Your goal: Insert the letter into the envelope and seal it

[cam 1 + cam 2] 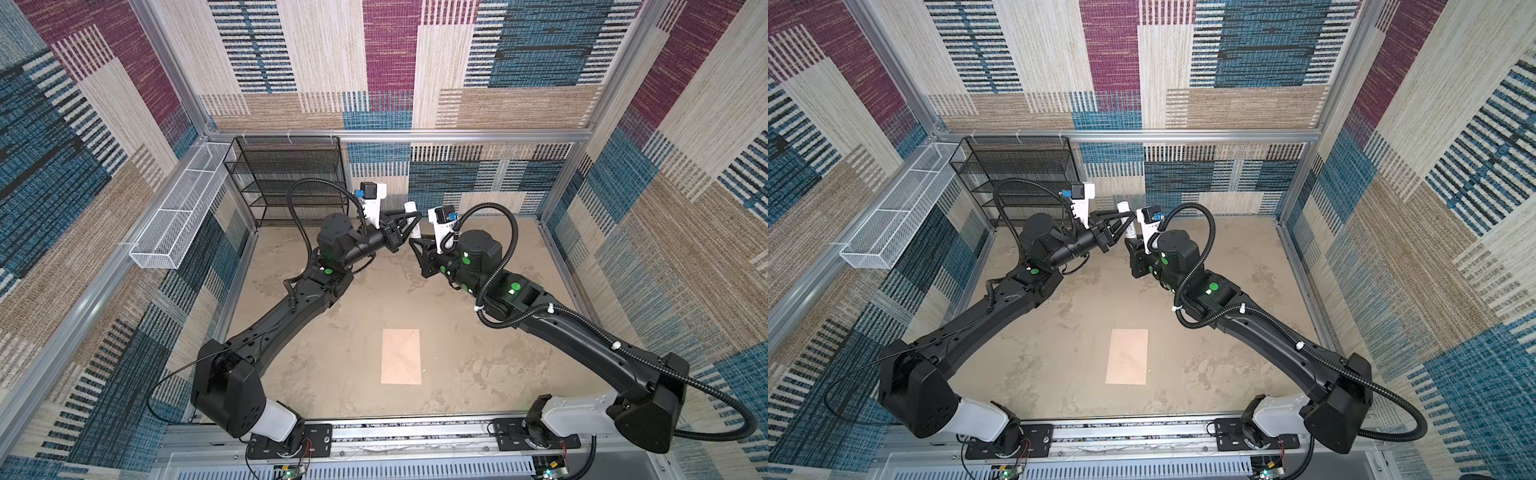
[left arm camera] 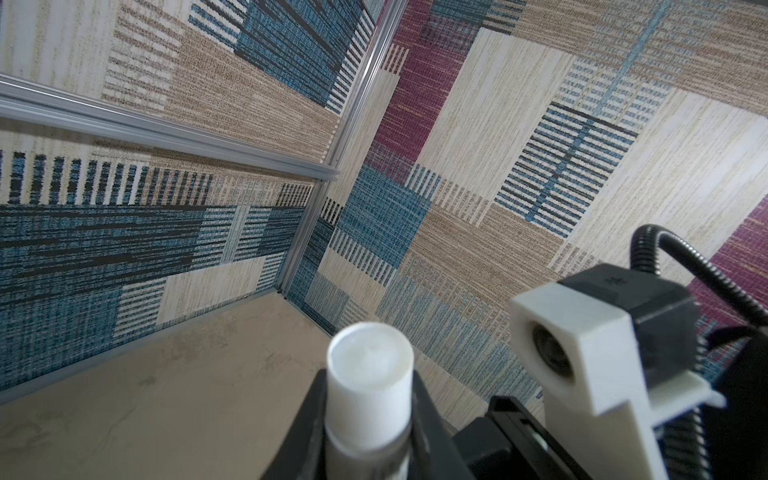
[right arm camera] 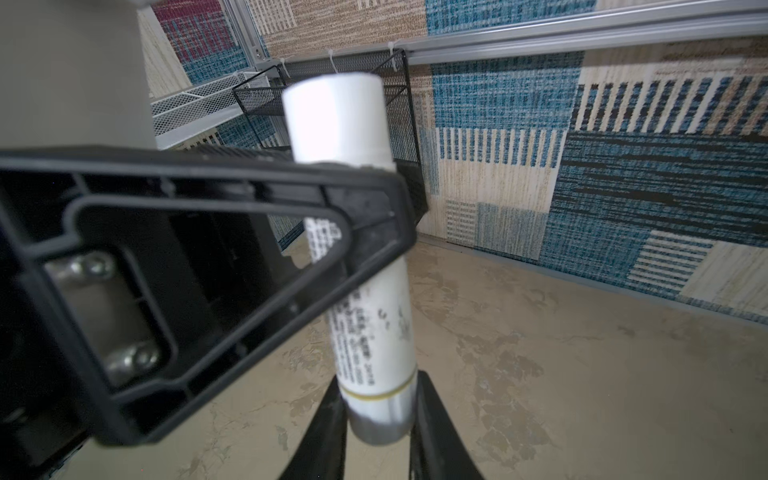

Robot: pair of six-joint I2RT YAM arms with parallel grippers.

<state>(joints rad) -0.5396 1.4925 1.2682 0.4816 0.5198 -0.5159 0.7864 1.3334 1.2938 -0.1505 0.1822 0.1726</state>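
Left gripper [image 2: 368, 424] is clamping tube [image 3: 374, 332] just under its cap, right gripper [image 3: 376, 419] is clamping its base, mid-air near worktop [image 1: 478, 353] back edge. Envelope [image 1: 401, 356] is lying flat mid front edge.

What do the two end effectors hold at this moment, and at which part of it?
Both hold one white tube. The left end effector grips it just below its cap, and the right end effector grips its bottom end.
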